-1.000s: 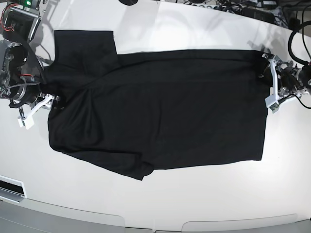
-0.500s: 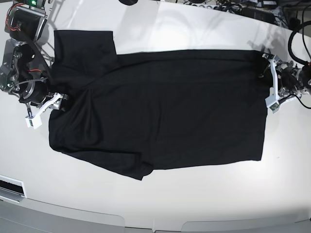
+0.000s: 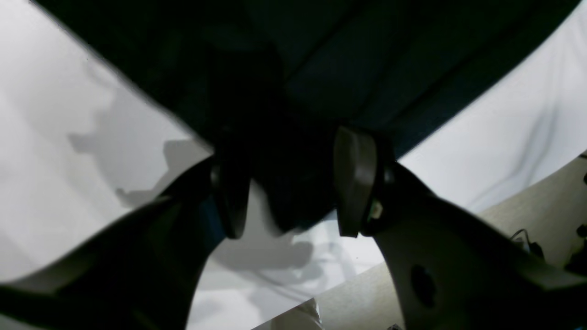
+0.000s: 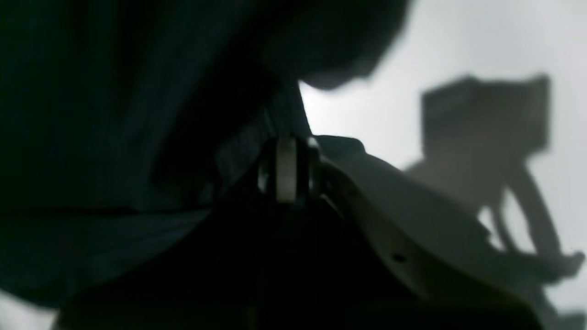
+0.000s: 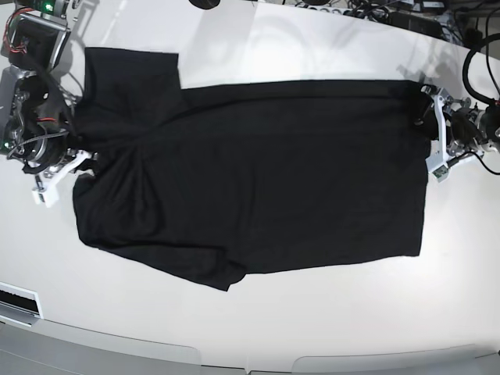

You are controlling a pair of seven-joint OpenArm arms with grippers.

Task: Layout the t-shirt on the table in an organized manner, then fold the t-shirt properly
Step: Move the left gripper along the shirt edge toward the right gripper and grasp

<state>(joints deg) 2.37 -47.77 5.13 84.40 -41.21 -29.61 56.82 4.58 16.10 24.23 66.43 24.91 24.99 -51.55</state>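
Note:
The black t-shirt [image 5: 258,180] lies spread on the white table [image 5: 312,320], neck end at the left and hem at the right. My right gripper [image 5: 82,162] is at the neck edge, and in the right wrist view the gripper [image 4: 286,169] is shut on a ribbed fold of the t-shirt [image 4: 114,114]. My left gripper [image 5: 431,131] is at the hem. In the left wrist view the gripper [image 3: 291,188] has its jaws apart, with a bunch of t-shirt [image 3: 321,55] cloth between them and table [image 3: 69,114] showing beside one pad.
Cables and equipment [image 5: 375,12] crowd the back right beyond the table. The table's curved front edge runs along the bottom, with a slot [image 5: 16,301] at the lower left. The sleeve [image 5: 203,269] lies rumpled toward the front.
My right gripper has closed on the neck edge and drawn the shirt's left side slightly leftward. The left gripper has stayed where it was.

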